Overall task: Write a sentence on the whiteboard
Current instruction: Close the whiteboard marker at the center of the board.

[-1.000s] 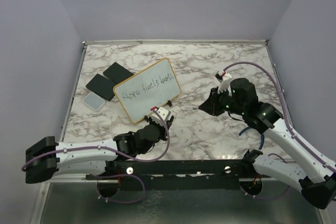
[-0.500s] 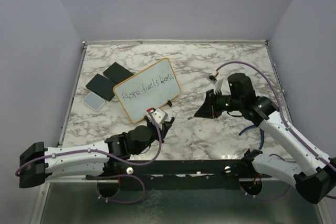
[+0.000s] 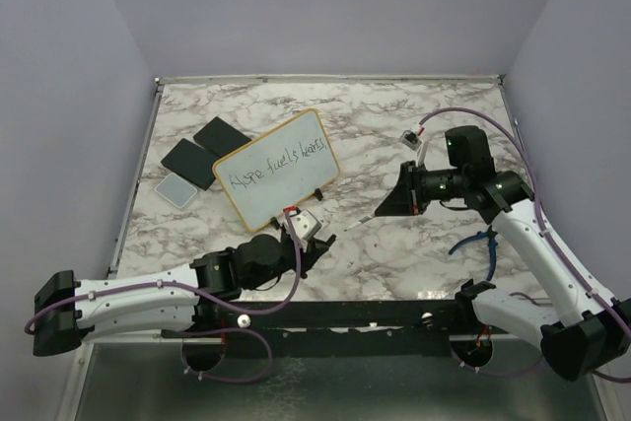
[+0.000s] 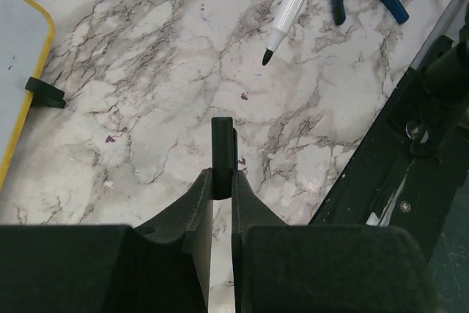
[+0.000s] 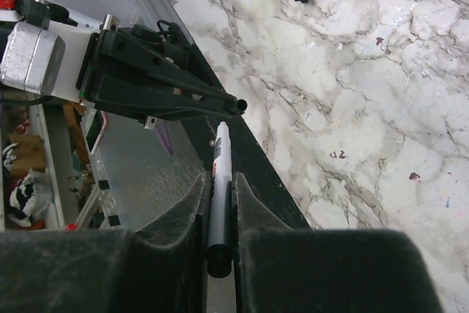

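Whiteboard (image 3: 272, 200), yellow-orange framed, bears one dark handwritten sentence (image 3: 275, 167) across it

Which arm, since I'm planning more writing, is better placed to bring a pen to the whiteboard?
Right. The right gripper is shut on the marker, which is uncapped with its dark tip exposed above the table. The left gripper is shut on a small black piece only, with no pen for the whiteboard.
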You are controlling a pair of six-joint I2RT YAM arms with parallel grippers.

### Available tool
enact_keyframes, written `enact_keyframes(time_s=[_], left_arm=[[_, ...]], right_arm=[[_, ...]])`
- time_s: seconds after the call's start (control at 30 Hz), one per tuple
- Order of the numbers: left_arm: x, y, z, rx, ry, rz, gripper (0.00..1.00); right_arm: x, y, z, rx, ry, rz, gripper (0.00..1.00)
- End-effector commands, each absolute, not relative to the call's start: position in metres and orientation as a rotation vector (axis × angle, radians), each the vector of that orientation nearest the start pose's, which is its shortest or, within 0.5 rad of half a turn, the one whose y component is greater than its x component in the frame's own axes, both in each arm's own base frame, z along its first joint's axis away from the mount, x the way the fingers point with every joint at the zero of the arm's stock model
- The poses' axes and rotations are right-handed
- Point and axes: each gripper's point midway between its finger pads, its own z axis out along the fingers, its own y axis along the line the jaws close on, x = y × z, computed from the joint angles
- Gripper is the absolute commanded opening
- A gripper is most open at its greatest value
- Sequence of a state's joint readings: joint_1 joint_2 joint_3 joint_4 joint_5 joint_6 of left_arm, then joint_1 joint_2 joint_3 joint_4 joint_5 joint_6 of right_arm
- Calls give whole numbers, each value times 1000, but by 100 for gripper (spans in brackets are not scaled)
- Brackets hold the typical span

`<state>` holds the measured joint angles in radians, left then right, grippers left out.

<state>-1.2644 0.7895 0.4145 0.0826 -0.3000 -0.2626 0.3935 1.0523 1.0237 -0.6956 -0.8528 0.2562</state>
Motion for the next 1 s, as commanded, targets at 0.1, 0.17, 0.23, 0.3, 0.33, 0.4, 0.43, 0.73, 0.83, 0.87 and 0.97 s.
enact_keyframes(time_s=[0.1, 0.17, 0.23, 0.3, 0.33, 0.4, 0.43, 0.73, 0.83, 0.87, 0.97], left_arm=[[117, -285, 172, 802, 1741, -862, 0], [116, -286, 175, 805, 1734, -874, 0], [114, -288, 176, 817, 1728, -885, 0], [112, -290, 173, 832, 1734, -891, 0], [112, -291, 173, 838, 1735, -895, 0], [110, -293, 173, 847, 1736, -901, 0], [110, -293, 174, 848, 1735, -904, 0], [107, -294, 178, 855, 1715, -930, 0], [106, -295, 176, 861, 1719, -932, 0], [106, -295, 177, 863, 1716, -937, 0], [103, -296, 180, 865, 1706, -956, 0]], right_arm=[[156, 219, 251, -650, 2243, 1432, 1], [157, 218, 248, -646, 2252, 1420, 1], [155, 219, 246, -653, 2257, 1450, 1], [152, 220, 245, -662, 2256, 1482, 1], [153, 221, 244, -664, 2258, 1485, 1], [154, 221, 242, -660, 2265, 1477, 1], [154, 220, 241, -659, 2270, 1478, 1], [156, 219, 231, -639, 2308, 1462, 1], [156, 219, 230, -635, 2315, 1462, 1], [157, 219, 228, -631, 2322, 1449, 1], [158, 218, 223, -621, 2340, 1444, 1]])
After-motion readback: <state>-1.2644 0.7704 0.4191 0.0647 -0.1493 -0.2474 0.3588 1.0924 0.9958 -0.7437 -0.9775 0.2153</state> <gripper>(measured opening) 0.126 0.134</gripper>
